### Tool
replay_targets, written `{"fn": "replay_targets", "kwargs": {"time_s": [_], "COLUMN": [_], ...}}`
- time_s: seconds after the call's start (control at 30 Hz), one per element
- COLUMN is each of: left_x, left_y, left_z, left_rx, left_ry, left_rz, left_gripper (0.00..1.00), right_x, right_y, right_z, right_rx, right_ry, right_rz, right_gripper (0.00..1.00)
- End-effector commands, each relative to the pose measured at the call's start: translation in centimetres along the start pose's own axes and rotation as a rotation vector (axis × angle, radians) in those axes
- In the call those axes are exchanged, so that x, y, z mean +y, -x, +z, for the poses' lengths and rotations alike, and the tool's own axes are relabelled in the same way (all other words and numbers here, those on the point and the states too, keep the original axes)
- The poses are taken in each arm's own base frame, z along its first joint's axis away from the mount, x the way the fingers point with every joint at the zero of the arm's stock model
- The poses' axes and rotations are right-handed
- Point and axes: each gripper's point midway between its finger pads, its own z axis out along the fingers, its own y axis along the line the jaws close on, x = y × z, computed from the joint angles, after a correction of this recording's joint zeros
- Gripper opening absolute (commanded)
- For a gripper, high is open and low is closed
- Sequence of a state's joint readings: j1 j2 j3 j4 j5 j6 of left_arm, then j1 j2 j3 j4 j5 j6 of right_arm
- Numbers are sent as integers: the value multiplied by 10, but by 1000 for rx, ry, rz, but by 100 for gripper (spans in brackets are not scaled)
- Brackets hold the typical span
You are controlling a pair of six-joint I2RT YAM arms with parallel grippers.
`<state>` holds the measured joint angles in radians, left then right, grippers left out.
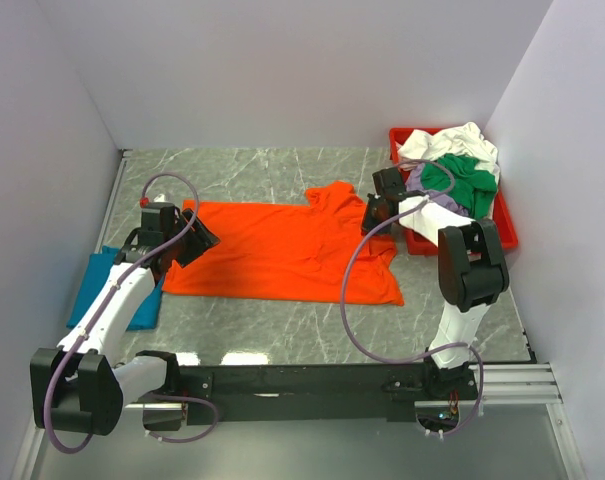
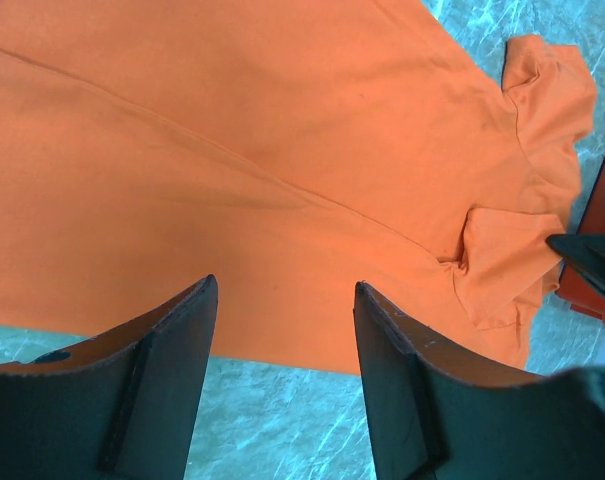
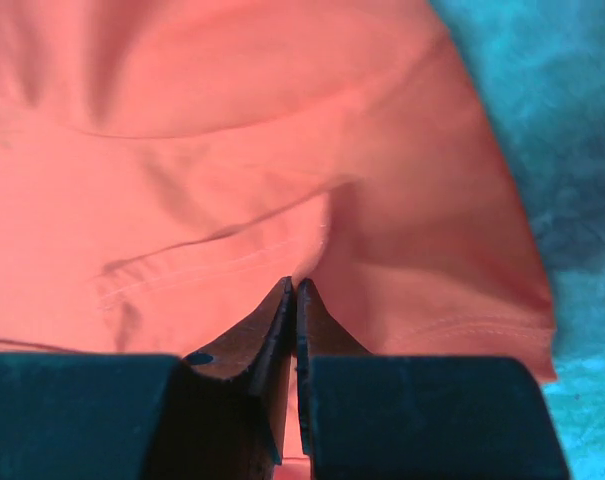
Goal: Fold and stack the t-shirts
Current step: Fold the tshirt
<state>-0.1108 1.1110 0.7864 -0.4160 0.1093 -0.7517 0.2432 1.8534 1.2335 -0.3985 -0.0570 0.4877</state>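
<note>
The teal-blue t-shirt lies flat at the left edge of the bench. The left pincer hangs partly open over the hem of the orange t-shirt, which is spread across the centre. The right pincer clamps that shirt's right end. The red tray holds the white, green and lavender t-shirts.

The left gripper, jaws parted, hangs above an edge of the orange t-shirt.
</note>
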Motion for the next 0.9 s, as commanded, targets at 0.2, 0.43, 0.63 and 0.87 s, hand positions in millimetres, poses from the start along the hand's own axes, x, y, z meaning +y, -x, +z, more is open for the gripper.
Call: {"fn": "replay_targets", "kwargs": {"time_s": [0.2,0.43,0.63,0.87], "left_x": [-9,-7,-2,1], "left_y": [8,5,2,2], "left_z": [-3,-3,-3,-10], "left_rx": [-28,-21,-17,-30], "left_ry": [-35,-33,-17,-6], "left_rz": [24,22,25,45], "left_gripper": [62,63,63,64], "right_x": [37,45,33,35], "right_y": [22,17,17,32], "right_z": [-17,-13,-12,-34], "right_rx": [-64,-53,-56,-145], "right_ry": [72,110,21,-55], "right_rz": [-87,-116,-128,-129], "right_gripper": [9,10,20,46]}}
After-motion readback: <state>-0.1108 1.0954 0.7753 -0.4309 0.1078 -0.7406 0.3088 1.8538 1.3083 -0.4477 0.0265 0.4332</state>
